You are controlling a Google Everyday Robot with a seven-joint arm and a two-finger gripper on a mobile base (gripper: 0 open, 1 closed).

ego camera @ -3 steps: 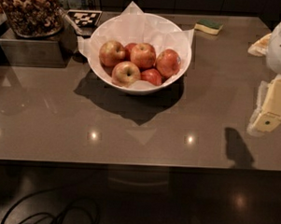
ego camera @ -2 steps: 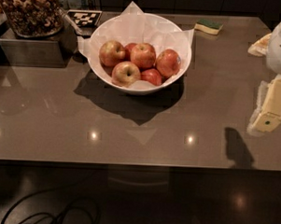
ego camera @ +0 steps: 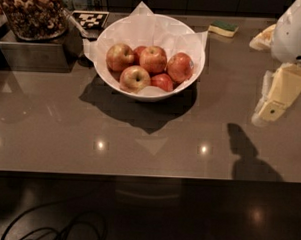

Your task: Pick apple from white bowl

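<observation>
Plainly, the round orange-red apple (ego camera: pixel 180 67) sat rightmost among other apples in the large white paper-lined bowl (ego camera: pixel 141 95). The cream-coloured gripper (ego camera: pixel 269 110) hung well apart, over the grey table's (ego camera: pixel 65 128) right side; it gaped fully open.

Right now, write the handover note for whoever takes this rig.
The claw hangs over the right side of the table, well apart from the bowl, touching no fruit.
The apple lies in the white bowl, on its right side, among other apples.
Done: nothing yet; no apple lifted.
Left: reach the bowl, grasp the apple, lift it out.
</observation>
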